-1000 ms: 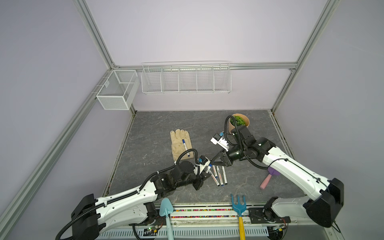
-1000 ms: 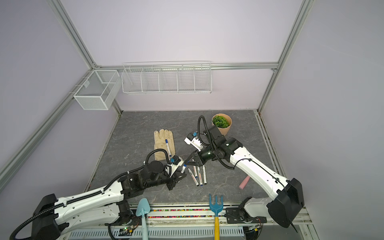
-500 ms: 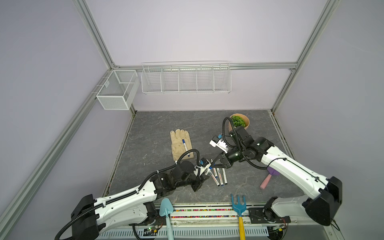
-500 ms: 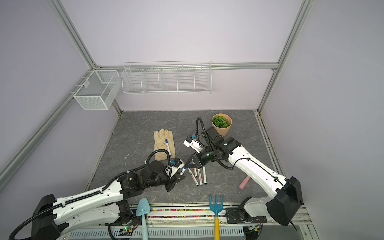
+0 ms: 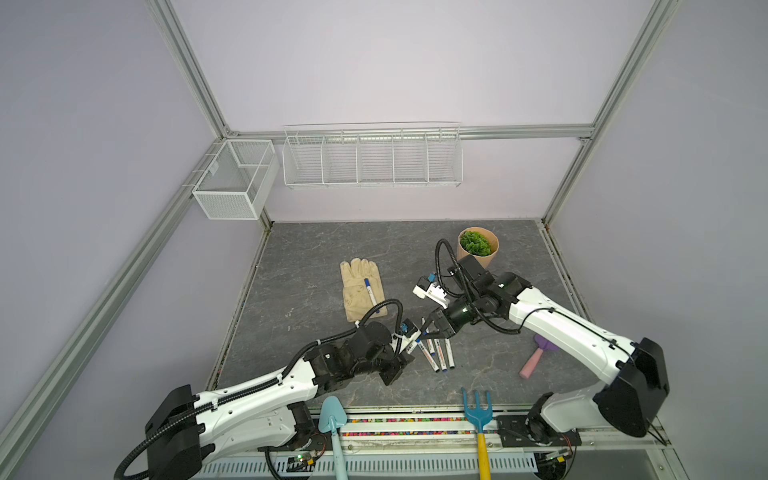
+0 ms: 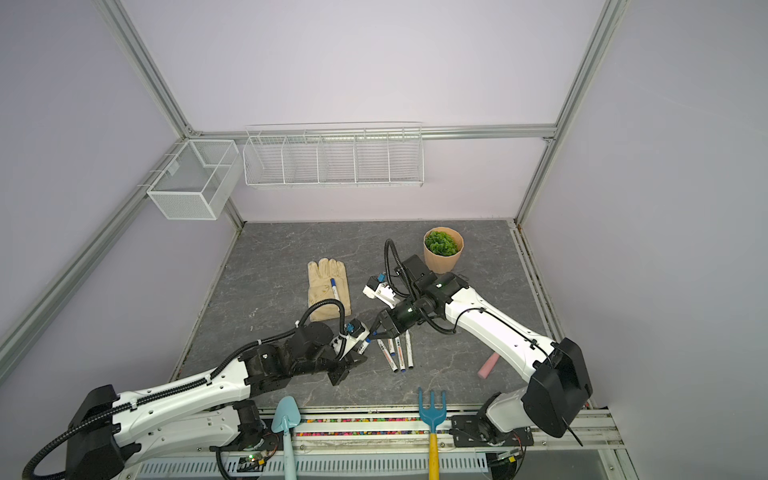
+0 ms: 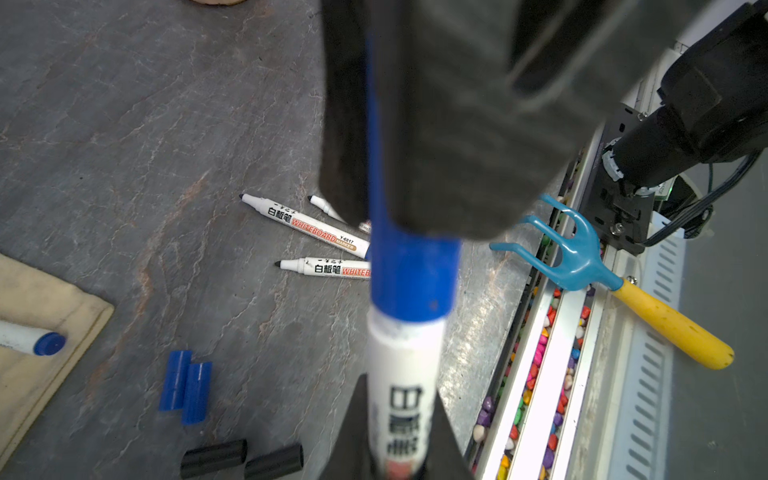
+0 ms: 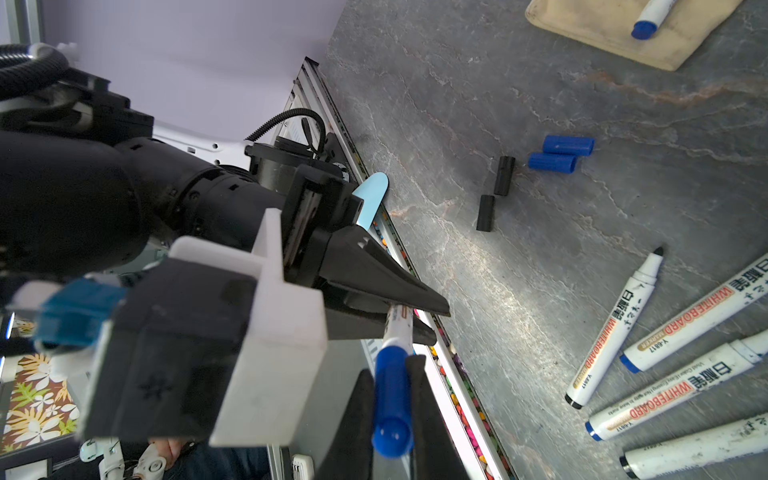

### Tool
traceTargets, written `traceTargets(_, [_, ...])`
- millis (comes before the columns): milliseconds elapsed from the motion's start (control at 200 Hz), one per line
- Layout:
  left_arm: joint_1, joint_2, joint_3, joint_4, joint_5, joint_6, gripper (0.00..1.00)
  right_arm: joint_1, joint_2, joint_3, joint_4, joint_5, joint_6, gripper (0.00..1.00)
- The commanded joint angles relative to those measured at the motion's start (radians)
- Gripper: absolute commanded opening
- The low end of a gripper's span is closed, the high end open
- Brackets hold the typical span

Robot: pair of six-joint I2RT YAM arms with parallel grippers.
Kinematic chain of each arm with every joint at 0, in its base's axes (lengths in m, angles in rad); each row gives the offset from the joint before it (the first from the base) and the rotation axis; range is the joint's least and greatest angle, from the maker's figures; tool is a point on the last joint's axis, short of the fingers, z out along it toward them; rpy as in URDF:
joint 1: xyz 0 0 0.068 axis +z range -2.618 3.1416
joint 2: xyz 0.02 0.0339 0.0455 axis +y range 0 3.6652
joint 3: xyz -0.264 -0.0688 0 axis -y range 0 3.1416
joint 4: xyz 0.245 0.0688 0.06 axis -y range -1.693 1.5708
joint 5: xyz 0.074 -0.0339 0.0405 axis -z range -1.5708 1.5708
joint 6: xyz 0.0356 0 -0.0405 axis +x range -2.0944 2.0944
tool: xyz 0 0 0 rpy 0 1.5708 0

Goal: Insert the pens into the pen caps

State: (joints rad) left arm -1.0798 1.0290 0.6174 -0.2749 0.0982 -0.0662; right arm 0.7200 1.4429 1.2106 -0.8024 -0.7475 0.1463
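Observation:
My left gripper (image 7: 399, 390) is shut on a white pen (image 7: 405, 357), held just above the table near the front middle. A blue pen cap (image 8: 390, 399) sits over that pen's tip end, and my right gripper (image 8: 390, 370) is shut on this cap. In both top views the two grippers (image 5: 415, 338) (image 5: 430, 328) meet tip to tip. Several uncapped pens (image 5: 438, 353) lie side by side just right of them. Two loose blue caps (image 8: 561, 151) and two black caps (image 8: 494, 195) lie on the table. One capped pen (image 5: 371, 294) rests on the glove.
A beige glove (image 5: 357, 291) lies behind the left arm, and a potted plant (image 5: 477, 247) stands at the back right. A pink and purple tool (image 5: 534, 359) lies at the right. A light blue trowel (image 5: 332, 419) and a blue rake (image 5: 478, 411) overhang the front rail.
The right gripper has moved slightly left and down with the blue cap, still meeting the left gripper, and the cap now covers the held pen's tip. The left arm has barely moved.

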Motion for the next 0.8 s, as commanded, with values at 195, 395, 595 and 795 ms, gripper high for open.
traceTargets(195, [0.046,0.035,0.128,0.408,-0.144,-0.002,0.0,0.08,0.067,-0.01,-0.166,-0.206,0.003,0.07])
traceTargets(395, [0.046,0.032,0.15,0.597,-0.139,-0.048,0.0,0.066,0.077,-0.011,-0.141,-0.201,0.013,0.07])
traceTargets(595, [0.046,0.031,0.21,0.702,-0.112,-0.059,0.0,0.061,0.075,-0.016,-0.137,-0.195,0.011,0.06])
traceTargets(795, [0.046,0.044,0.266,0.6,-0.079,-0.034,0.0,0.06,0.049,0.042,-0.212,-0.133,-0.025,0.07])
